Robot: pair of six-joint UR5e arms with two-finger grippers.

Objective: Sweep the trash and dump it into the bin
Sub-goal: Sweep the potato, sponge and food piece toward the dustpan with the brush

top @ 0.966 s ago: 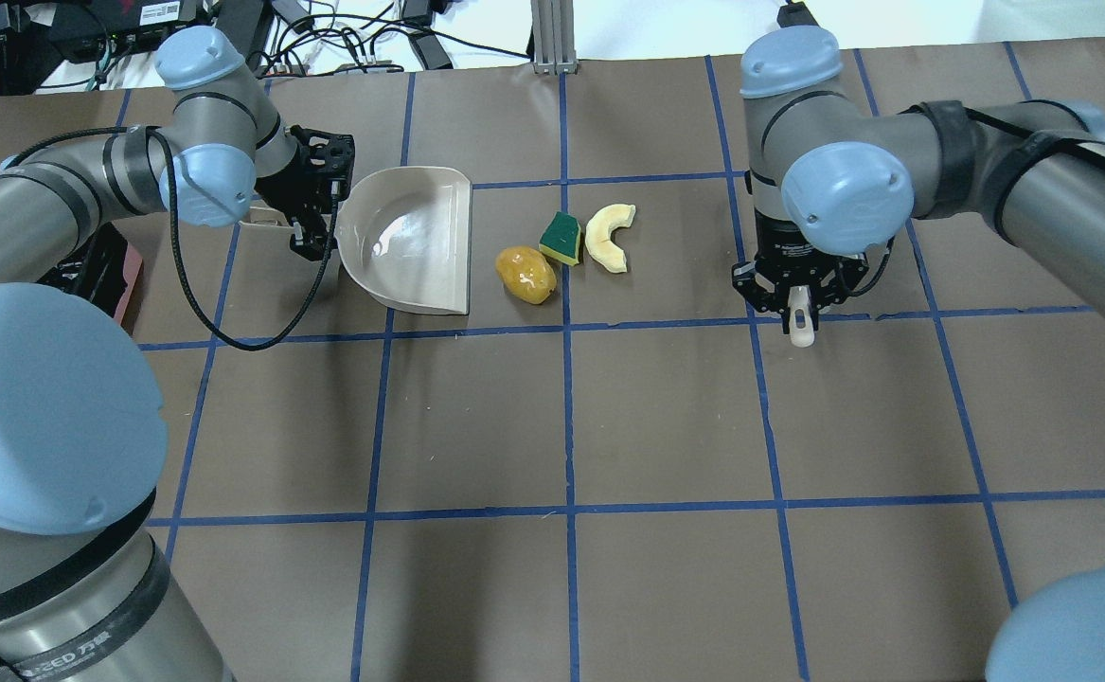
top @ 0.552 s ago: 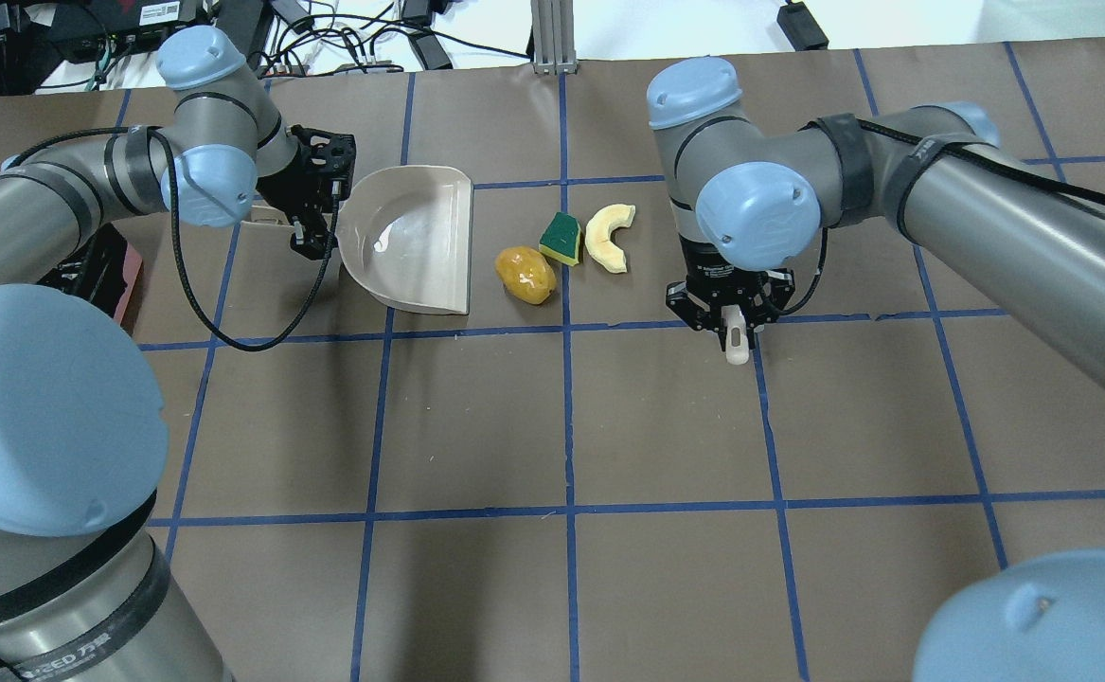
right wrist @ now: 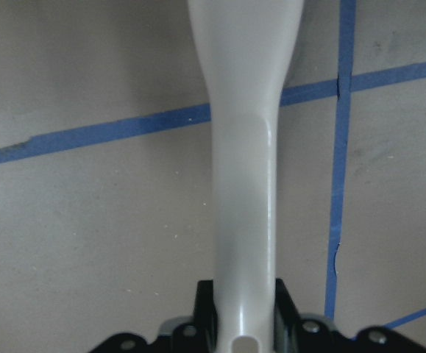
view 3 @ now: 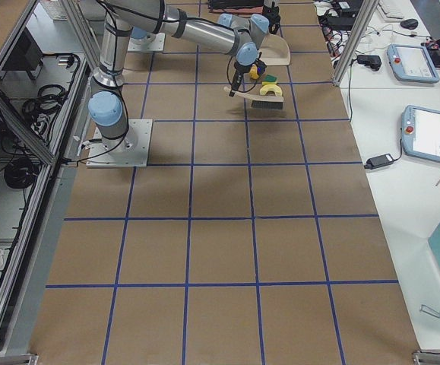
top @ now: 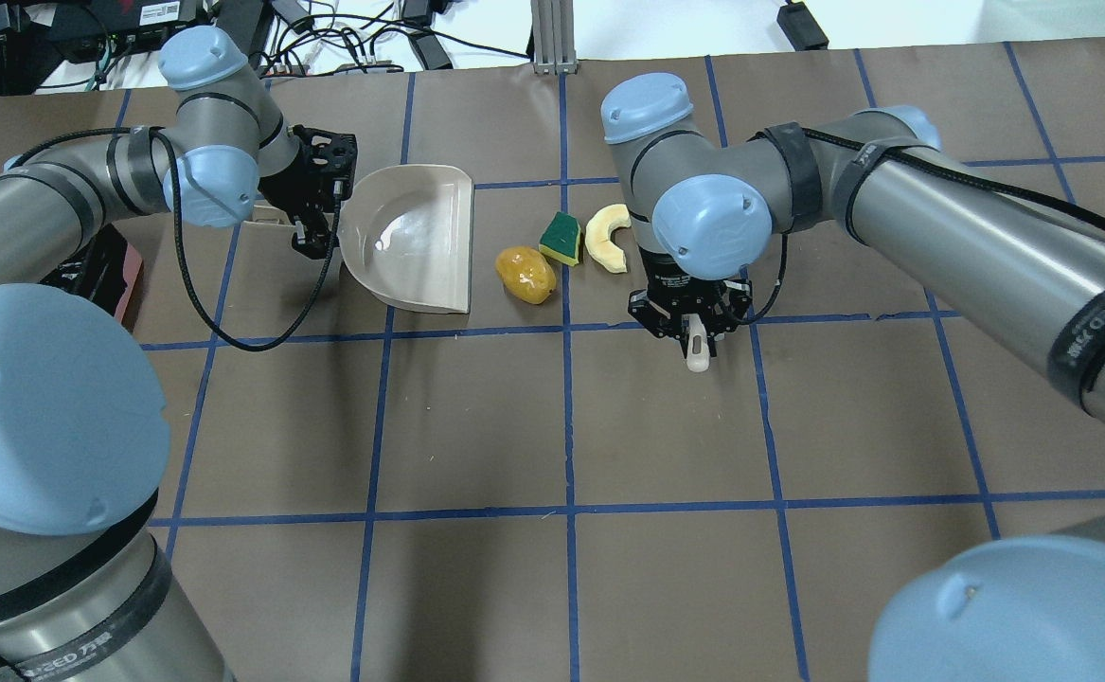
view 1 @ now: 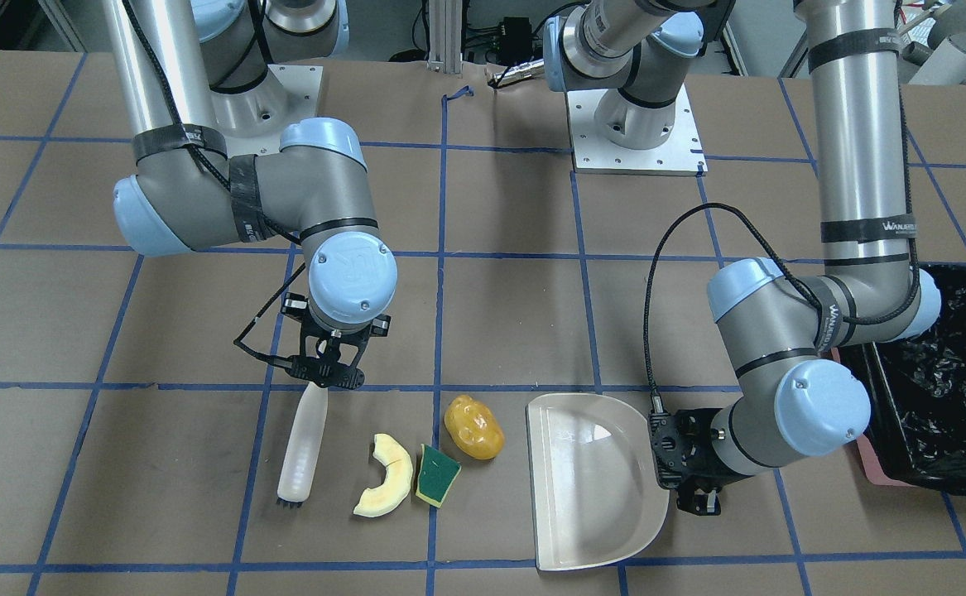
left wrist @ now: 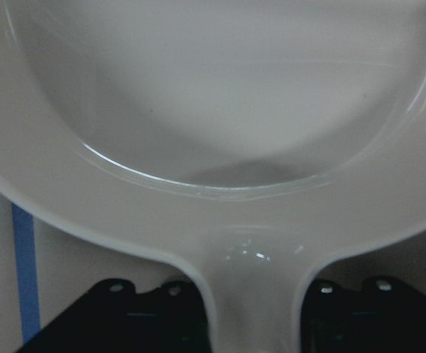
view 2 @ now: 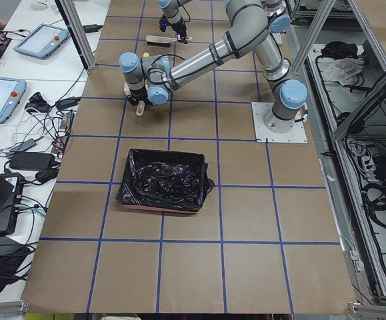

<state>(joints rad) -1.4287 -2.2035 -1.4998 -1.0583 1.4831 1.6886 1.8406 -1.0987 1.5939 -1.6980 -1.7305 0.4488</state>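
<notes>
The trash lies in a row on the table: an amber lumpy fruit (top: 525,275) (view 1: 473,426), a green-and-yellow sponge wedge (top: 561,239) (view 1: 436,474) and a pale melon slice (top: 606,239) (view 1: 385,476). My left gripper (top: 325,213) (view 1: 681,463) is shut on the handle (left wrist: 249,294) of the beige dustpan (top: 415,237) (view 1: 590,480), whose open edge faces the fruit. My right gripper (top: 691,317) (view 1: 329,372) is shut on a white brush (view 1: 302,451) (right wrist: 243,147), just beside the melon slice on the side away from the pan. The bin (view 1: 946,381) (view 2: 166,180) stands beyond the left arm.
Blue tape lines (top: 566,417) grid the brown table. The left arm's black cable (top: 230,332) loops over the table beside the dustpan. The arm bases (view 1: 636,124) stand at the robot's edge. Cables and boxes (top: 344,38) lie past the far edge.
My right arm has swung left with the brush, from well clear of the trash to right beside the melon slice. The left arm, the dustpan and the trash have not moved.
</notes>
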